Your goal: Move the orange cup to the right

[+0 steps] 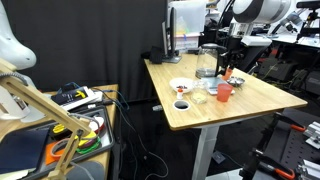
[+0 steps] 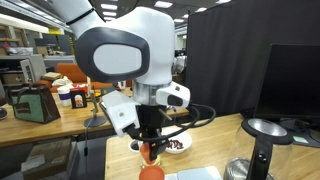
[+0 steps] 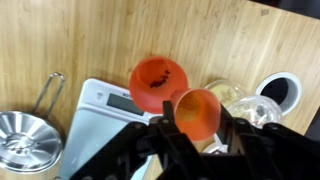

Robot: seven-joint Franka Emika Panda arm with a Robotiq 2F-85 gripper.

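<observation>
The orange cup (image 3: 197, 110) is a small plain orange tumbler held between my gripper's (image 3: 198, 125) two black fingers, with its open mouth facing the wrist camera. The gripper is shut on it. In an exterior view the cup (image 2: 150, 152) hangs in the gripper above the table. In an exterior view the gripper (image 1: 231, 76) is over the group of objects on the wooden table (image 1: 250, 108). A redder cup (image 3: 158, 82) stands on the table just beside the held cup and also shows in both exterior views (image 1: 224, 92) (image 2: 150, 172).
A clear glass jug (image 1: 207, 62) stands behind the cups. A white scale (image 3: 100, 112) and a steel pot with a handle (image 3: 24, 140) lie to one side. A white bowl with dark contents (image 3: 281, 90) and a clear glass (image 3: 250, 108) are on the other side.
</observation>
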